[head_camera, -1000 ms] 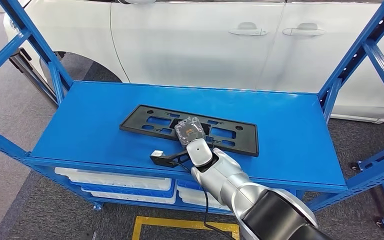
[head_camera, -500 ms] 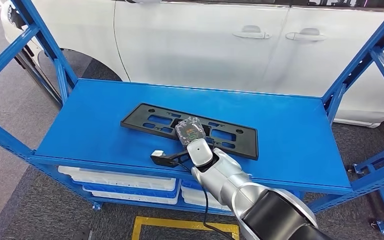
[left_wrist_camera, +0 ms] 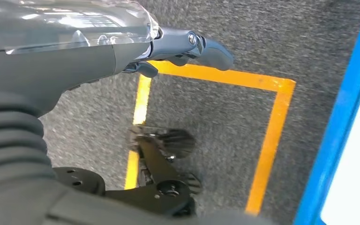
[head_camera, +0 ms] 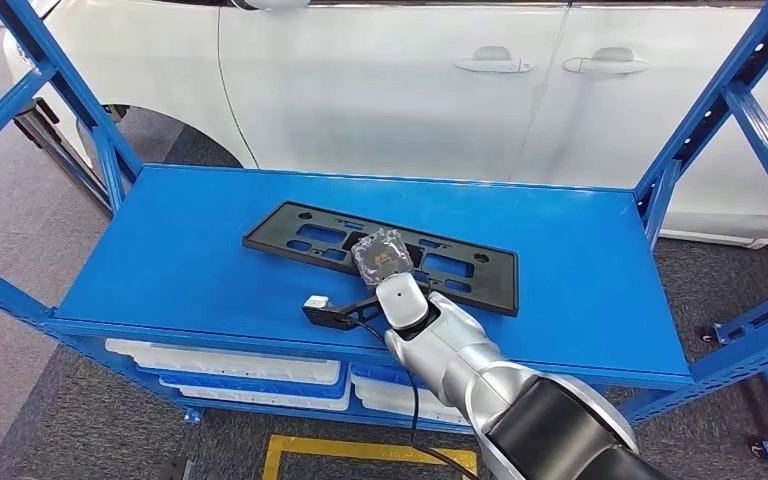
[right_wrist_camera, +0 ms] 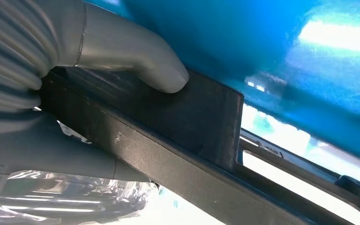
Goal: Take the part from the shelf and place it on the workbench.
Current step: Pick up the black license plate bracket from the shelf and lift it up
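Note:
The part [head_camera: 460, 270] is a long flat black frame with cut-outs, held just above the middle of the blue shelf top [head_camera: 180, 250]. My right hand [head_camera: 380, 258], wrapped in clear film, sits on the frame's near edge around its middle. In the right wrist view the grey thumb [right_wrist_camera: 136, 56] presses on one face of the black frame [right_wrist_camera: 201, 122] and the rest of the hand lies against the other side, so the hand grips it. My left hand [left_wrist_camera: 187, 44] hangs over the floor with its fingers loosely extended, holding nothing.
Blue slanted uprights [head_camera: 70, 95] [head_camera: 720, 100] stand at both ends of the shelf. A white car [head_camera: 380, 90] is close behind it. White and blue bins [head_camera: 230, 365] sit on the level below. A yellow line [head_camera: 360, 450] marks the grey carpet in front.
The whole picture swayed a little and came back, so the camera moved. My right hand stays on the frame's near edge, and the frame is held in the same place.

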Controlling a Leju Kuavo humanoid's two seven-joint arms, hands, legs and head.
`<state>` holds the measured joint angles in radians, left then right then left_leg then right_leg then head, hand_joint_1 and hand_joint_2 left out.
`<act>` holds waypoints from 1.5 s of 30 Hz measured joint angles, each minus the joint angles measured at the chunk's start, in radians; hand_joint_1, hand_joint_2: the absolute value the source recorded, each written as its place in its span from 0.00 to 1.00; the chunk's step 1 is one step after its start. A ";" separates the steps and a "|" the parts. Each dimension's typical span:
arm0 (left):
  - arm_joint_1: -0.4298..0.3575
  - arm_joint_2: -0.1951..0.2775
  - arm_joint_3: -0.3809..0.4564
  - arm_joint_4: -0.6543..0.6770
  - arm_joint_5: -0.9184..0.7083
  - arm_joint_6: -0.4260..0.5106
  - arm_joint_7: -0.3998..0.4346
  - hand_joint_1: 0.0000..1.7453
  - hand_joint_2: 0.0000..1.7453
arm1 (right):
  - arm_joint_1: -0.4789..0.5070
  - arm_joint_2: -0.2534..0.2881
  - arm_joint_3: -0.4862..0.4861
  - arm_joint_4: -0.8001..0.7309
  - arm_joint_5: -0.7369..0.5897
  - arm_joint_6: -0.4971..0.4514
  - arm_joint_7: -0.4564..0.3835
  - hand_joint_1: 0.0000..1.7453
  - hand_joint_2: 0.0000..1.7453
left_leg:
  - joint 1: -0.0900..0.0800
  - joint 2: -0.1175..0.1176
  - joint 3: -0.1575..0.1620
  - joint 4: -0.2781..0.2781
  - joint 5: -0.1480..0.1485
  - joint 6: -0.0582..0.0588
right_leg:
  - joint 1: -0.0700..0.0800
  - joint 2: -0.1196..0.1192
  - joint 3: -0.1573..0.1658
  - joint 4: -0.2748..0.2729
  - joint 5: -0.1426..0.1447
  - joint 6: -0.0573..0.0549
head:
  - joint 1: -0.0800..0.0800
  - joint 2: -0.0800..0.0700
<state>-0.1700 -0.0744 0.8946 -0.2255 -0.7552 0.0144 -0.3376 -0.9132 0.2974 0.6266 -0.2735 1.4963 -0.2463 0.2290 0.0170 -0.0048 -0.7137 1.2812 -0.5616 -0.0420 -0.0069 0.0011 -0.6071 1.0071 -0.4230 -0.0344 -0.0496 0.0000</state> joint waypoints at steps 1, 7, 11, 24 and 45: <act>-0.001 0.000 0.000 0.000 0.000 -0.004 -0.007 0.00 1.00 | -0.001 0.000 -0.001 -0.002 0.002 -0.014 -0.003 0.94 1.00 | 0.000 0.000 -0.011 0.016 0.005 0.000 | 0.001 0.000 0.000 0.001 0.000 0.000 | 0.000 0.000; -0.012 0.000 0.015 0.000 0.063 -0.018 -0.023 0.00 1.00 | -0.007 0.014 -0.100 -0.195 -0.342 -0.323 -0.347 0.94 1.00 | -0.006 0.002 0.111 -0.271 0.141 0.024 | 0.006 0.008 -0.007 0.010 -0.003 0.015 | 0.000 0.000; -0.002 0.000 0.038 0.000 0.082 -0.012 0.004 0.00 1.00 | 0.065 0.001 -0.239 -0.661 -1.175 -0.136 -0.731 0.94 1.00 | -0.002 -0.009 0.112 -0.281 0.148 0.047 | 0.008 0.000 -0.014 0.032 -0.029 0.039 | 0.000 0.000; 0.075 0.018 0.053 0.000 0.045 0.022 0.101 0.00 1.00 | 0.418 -0.125 -0.322 -1.526 -1.875 0.609 -0.806 0.94 1.00 | -0.015 -0.010 0.121 -0.270 0.125 0.042 | 0.011 0.000 -0.008 0.013 -0.012 0.021 | 0.000 0.000; 0.082 0.025 0.072 0.000 0.043 0.010 0.098 0.00 1.00 | 0.709 -0.177 -0.148 -1.536 -1.684 0.680 -0.919 0.94 1.00 | -0.007 0.001 0.149 -0.300 0.134 0.066 | 0.000 0.000 -0.088 0.228 -0.146 0.048 | 0.000 0.000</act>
<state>-0.0884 -0.0493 0.9666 -0.2255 -0.7118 0.0243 -0.2399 -0.2041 0.1201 0.4781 -1.8098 -0.1877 0.4335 -0.6900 0.0095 -0.0037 -0.5644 0.9816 -0.4279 0.0239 -0.0064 0.0007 -0.6949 1.2353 -0.5695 0.0138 -0.0494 0.0000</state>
